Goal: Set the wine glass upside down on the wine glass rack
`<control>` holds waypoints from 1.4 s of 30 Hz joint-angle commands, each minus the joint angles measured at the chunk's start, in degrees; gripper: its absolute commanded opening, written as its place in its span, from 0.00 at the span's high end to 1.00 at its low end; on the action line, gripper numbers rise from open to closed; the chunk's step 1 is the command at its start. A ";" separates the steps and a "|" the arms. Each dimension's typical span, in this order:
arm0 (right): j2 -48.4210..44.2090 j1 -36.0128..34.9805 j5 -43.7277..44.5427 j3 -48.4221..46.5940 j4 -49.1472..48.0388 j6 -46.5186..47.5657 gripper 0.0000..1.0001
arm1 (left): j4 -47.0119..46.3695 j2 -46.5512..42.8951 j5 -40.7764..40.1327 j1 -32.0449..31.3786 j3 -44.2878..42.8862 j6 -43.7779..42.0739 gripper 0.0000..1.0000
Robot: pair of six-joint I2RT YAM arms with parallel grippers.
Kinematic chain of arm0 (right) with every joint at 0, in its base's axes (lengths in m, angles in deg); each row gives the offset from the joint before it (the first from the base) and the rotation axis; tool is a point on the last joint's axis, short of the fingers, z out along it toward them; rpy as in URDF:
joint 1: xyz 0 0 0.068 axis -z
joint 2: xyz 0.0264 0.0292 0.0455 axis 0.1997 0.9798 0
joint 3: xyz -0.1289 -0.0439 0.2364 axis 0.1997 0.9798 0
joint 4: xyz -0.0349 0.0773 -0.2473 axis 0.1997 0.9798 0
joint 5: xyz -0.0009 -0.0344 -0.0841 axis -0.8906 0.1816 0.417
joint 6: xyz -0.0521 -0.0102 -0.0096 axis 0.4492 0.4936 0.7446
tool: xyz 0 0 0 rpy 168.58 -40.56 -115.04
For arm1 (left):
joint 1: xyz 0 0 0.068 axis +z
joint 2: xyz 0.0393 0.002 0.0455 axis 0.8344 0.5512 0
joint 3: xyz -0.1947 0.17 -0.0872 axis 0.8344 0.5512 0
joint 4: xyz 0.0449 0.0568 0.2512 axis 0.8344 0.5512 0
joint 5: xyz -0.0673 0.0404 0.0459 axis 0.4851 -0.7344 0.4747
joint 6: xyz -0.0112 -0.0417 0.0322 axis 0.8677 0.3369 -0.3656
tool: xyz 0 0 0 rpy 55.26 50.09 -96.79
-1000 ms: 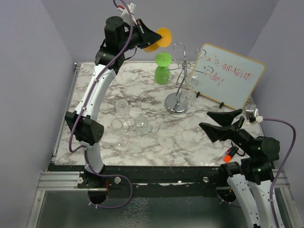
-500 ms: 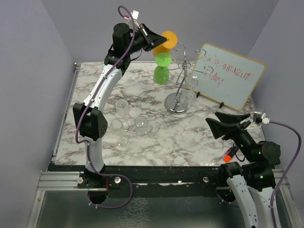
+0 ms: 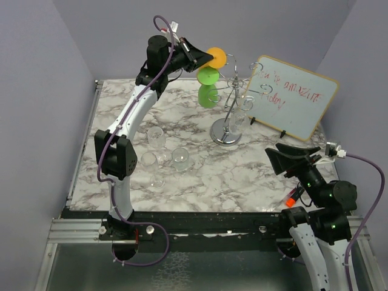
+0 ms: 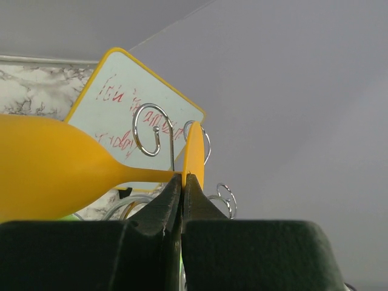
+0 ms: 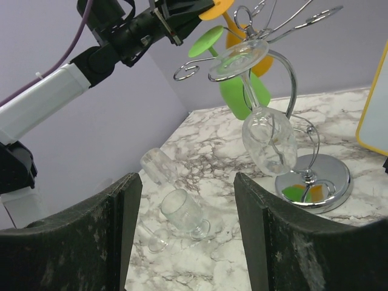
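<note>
**Left gripper**: jaws pressed onto the thin stem of the orange wine glass, right behind its foot. The glass is in the air, not yet hung, with its foot leading.

**Wine glass rack**: stands at 1 o'clock of the table. The orange glass is at the rack's 11 o'clock, just beside the curled arms. A green glass and a clear glass already hang from it.

**Right gripper**: jaws spread, holding nothing, at 3 to 4 o'clock.

**Risks:**
- The foot may catch a curl rather than slide in.
- The green glass may get knocked.
- The stem may swivel in so narrow a pinch.
- The light rack may tip.

**Writing:** the whiteboard, at the rack's 3 o'clock, has red handwriting that seems to include "amazing". The rest is unclear.
</note>
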 commanded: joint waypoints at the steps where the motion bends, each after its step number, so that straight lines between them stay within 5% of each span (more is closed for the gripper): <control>1: -1.10 -0.11 2.15 -0.43 1.21 -0.25 0.33 | -0.90 -1.14 2.00 -1.01 -1.55 0.14 1.00; 42: -1.15 -0.11 2.55 -0.82 -0.12 -1.44 0.33 | 0.86 10.48 -6.69 -6.93 -18.93 4.18 1.00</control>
